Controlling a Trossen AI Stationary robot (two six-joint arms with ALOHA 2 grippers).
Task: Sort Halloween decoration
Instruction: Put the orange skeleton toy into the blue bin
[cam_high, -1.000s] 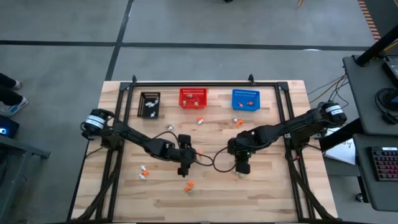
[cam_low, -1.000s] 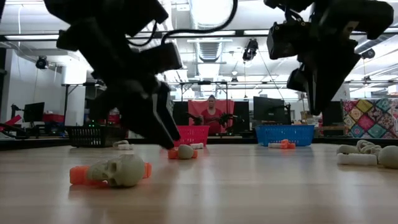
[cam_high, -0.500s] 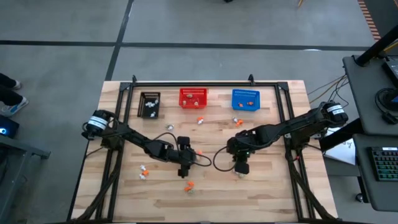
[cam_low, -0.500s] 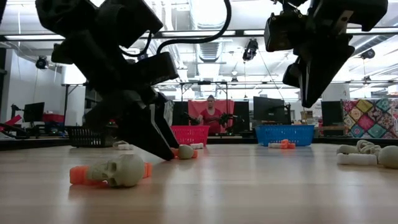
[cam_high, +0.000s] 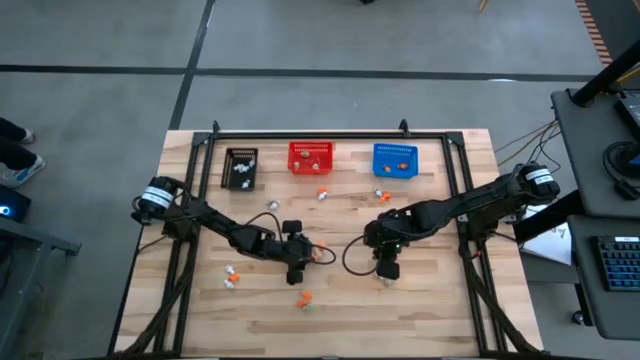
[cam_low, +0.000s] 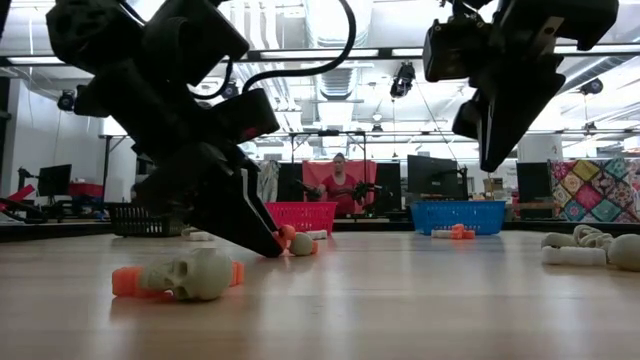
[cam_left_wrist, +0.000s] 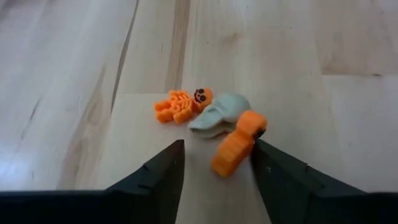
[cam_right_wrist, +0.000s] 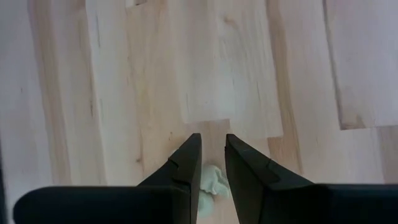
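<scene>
The wooden desk (cam_high: 420, 300) carries three mesh baskets along its far edge: black (cam_high: 241, 167), red (cam_high: 310, 157) and blue (cam_high: 395, 160). Both dark arms reach toward the middle. Since a second ago the left arm has dropped lower and drawn slightly back toward its base, bringing the left gripper (cam_high: 295, 271) down until its fingertips are at the desk surface in the low view. Its fingers (cam_left_wrist: 163, 169) stand apart, with an orange trinket (cam_left_wrist: 238, 142) lying between them against one finger; just beyond lie a beige-grey piece (cam_left_wrist: 217, 112) and a small orange skeleton figure (cam_left_wrist: 180, 104), touching each other. The right gripper (cam_high: 387, 268) has barely shifted; it hangs above the desk, fingers (cam_right_wrist: 188, 163) narrowly apart over a pale trinket (cam_right_wrist: 211, 182). Other decorations lie scattered: a skull with orange pieces (cam_low: 197, 275) near the front, white pieces (cam_low: 590, 247) off to the side.
</scene>
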